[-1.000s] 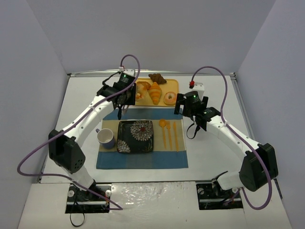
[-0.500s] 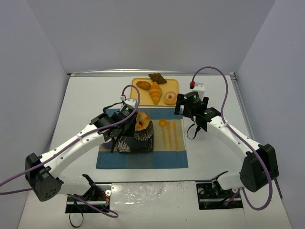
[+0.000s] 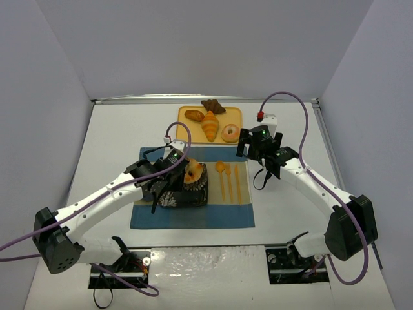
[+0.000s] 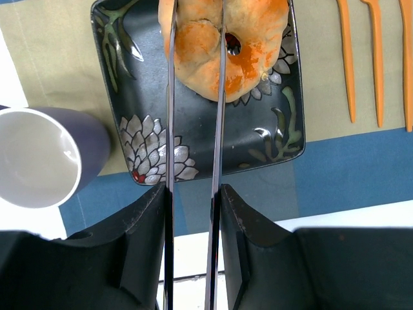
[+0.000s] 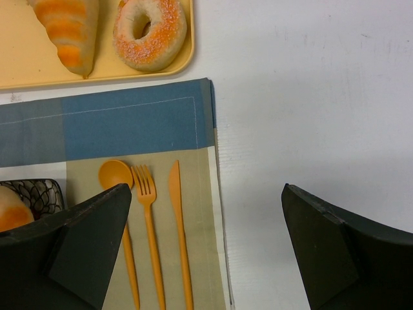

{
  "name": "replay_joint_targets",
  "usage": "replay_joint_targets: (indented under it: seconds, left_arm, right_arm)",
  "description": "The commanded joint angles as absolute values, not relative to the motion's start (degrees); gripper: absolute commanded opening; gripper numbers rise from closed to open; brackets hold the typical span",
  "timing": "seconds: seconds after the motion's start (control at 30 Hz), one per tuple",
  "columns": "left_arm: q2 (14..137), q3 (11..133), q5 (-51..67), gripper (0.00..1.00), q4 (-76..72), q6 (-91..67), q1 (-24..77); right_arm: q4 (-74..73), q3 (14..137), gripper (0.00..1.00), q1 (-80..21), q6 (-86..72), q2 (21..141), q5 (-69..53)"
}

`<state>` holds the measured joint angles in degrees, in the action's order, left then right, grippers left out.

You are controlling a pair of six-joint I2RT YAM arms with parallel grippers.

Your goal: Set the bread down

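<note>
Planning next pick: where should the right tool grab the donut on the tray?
Probably from straight above, one finger in the hole, one outside the ring. The donut lies flat, hole up; the croissant sits close on its left, the tray lip on its right.

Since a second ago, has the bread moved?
Yes. The bread has left the tray and come toward the arm bases; it is now over the plate.
</note>
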<state>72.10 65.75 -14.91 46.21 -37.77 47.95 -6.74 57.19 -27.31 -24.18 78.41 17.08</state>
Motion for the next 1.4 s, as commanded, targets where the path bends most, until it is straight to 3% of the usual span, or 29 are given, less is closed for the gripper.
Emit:
replay_joint_targets:
  seconds: [0.0, 0.3, 0.43, 0.5, 0.63, 1.37]
  left_arm:
    - [73.30, 66.27, -14.76, 0.00, 41.66, -38.93, 48.87]
    - [75.84, 67.84, -14.85, 0.03, 41.39, -39.45, 50.61]
    - [75.68, 68.20, -15.55, 0.20, 41.75, -39.63, 51.15]
    - [75.59, 68.41, -16.00, 0.38, 42.13, -39.64, 51.25]
    - [75.46, 69.32, -16.94, 0.53, 43.40, -39.73, 51.79]
    - [72.47, 75.82, -21.42, 0.58, 48.85, -39.10, 52.22]
  right_arm:
    - [-4.75, 57.39, 1.00, -26.98, -24.87, 75.68, 17.93]
    - [-4.75, 57.57, 1.00, -26.90, -24.96, 75.68, 17.83]
    - [-4.75, 57.39, 1.00, -26.98, -24.96, 75.50, 17.75]
    - [-4.75, 57.39, 1.00, -26.98, -24.96, 75.59, 17.84]
    - [-4.75, 57.34, 1.00, -26.94, -24.96, 75.67, 17.75]
    - [-4.57, 57.74, 1.00, -26.98, -25.14, 75.76, 17.33]
